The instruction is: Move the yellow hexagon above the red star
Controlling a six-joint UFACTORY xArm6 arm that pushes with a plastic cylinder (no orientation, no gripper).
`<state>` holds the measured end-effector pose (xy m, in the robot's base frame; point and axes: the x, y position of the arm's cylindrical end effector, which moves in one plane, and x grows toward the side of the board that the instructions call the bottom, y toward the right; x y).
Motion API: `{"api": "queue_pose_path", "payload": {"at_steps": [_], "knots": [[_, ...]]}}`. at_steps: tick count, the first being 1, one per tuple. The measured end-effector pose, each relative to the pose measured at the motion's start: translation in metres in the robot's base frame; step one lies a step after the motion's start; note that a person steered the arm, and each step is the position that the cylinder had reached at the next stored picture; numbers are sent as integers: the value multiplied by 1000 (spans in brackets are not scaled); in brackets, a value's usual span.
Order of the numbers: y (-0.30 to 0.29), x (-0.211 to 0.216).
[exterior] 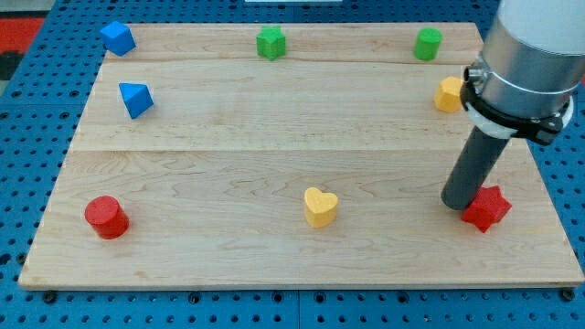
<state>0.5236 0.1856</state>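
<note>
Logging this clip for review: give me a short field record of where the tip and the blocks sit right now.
tip: my tip at the view's lower right, against the red star's left side
red star: near the right edge
yellow hexagon: above the star, partly behind the arm
yellow heart: bottom centre
red cylinder: bottom left
blue blocks: upper left
green blocks: along the top

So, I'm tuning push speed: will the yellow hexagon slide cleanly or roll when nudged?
The yellow hexagon looks squat and flat-bottomed, so it probably slides rather than rolls. Its flat sides may make it spin if hit off-centre. My tip sits beside the red star.
</note>
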Motion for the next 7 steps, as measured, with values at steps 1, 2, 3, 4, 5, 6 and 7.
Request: {"api": "queue_pose_path", "payload": {"at_steps": [1,2,3,4,5,6,7], "knots": [[-7,-13],[6,-44],[52,-66],[67,-109],[64,-156],[47,-190],[37,-199]]}}
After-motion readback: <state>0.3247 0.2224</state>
